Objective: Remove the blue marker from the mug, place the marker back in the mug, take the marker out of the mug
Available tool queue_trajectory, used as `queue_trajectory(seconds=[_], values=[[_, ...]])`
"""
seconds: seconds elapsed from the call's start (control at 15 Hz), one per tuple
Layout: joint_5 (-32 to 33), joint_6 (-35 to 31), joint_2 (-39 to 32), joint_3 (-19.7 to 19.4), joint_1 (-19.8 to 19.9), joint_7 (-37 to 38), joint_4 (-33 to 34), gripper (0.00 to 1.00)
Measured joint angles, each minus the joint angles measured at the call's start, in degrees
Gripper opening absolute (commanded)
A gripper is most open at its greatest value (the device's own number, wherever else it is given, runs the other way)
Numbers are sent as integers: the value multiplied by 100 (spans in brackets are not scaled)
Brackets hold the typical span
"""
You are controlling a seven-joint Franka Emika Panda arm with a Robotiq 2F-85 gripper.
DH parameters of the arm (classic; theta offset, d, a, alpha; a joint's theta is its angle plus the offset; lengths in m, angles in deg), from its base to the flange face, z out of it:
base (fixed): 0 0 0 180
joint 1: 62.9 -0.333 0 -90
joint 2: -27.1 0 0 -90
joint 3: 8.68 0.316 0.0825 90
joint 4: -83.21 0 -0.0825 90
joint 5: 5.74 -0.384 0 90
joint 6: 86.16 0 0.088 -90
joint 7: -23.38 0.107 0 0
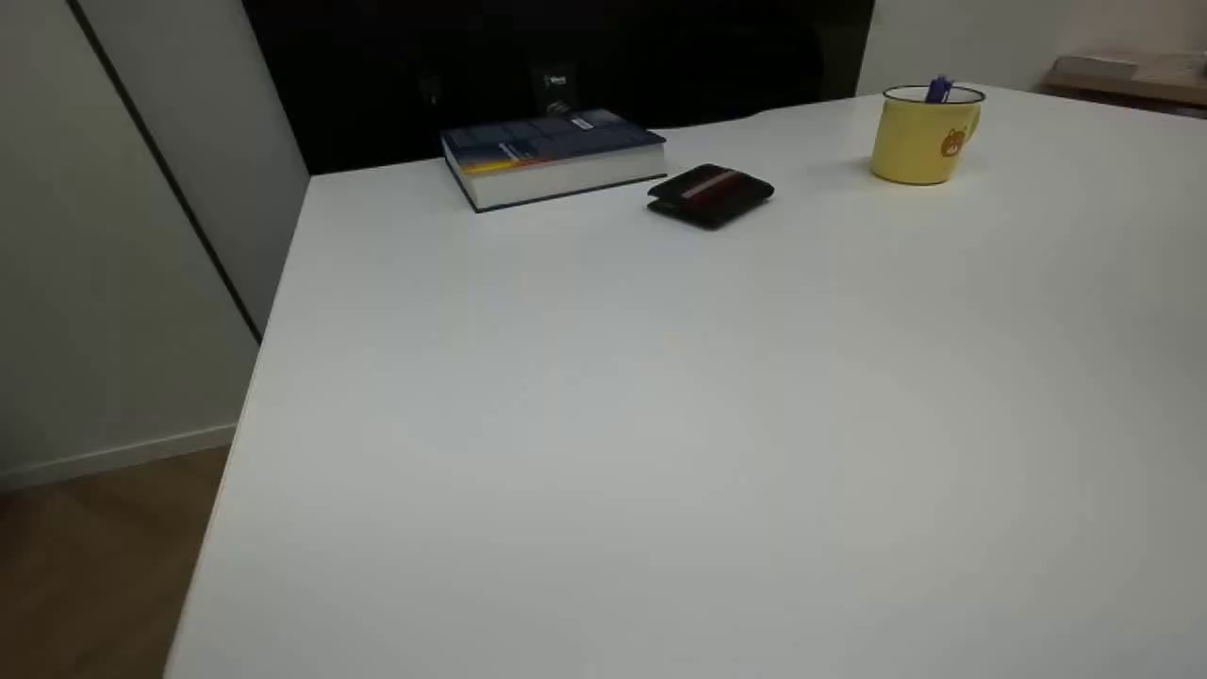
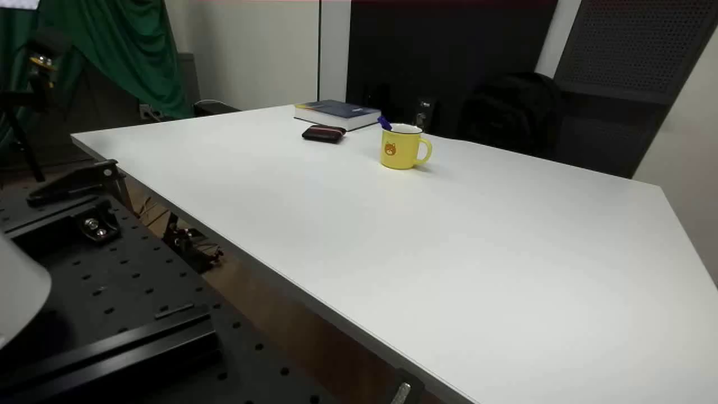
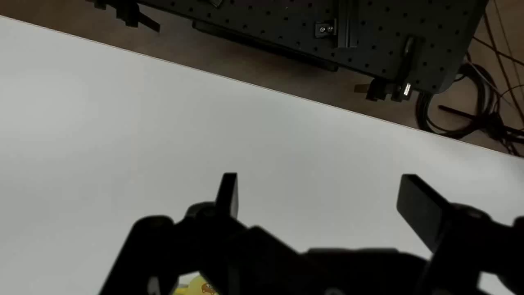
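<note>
The yellow mug (image 1: 910,141) stands upright on the white table; it is also in an exterior view (image 2: 399,152), with its handle to the side. The blue marker stands in the mug, leaning on the rim; only its dark blue end (image 1: 938,90) shows, and that end also sticks out in an exterior view (image 2: 384,123). In the wrist view my gripper (image 3: 319,192) is wide open and empty above the table. A bit of the mug (image 3: 199,286) shows at the bottom edge, behind the gripper's left finger; the marker is hidden there. The gripper is out of both exterior views.
A dark wallet (image 1: 712,195) lies near the mug, also in an exterior view (image 2: 324,133). A thick blue book (image 1: 556,156) lies at the back edge, beside the wallet. The white table (image 2: 359,235) ends at a front edge along the black perforated base plate (image 2: 140,292).
</note>
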Motion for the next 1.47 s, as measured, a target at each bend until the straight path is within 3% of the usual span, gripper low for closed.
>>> queue_trajectory(seconds=[1.2,1.47], values=[[9,-1,-15,-1,5,-1,0,100],[272,-15,-30,-160,234,-20,5,100]])
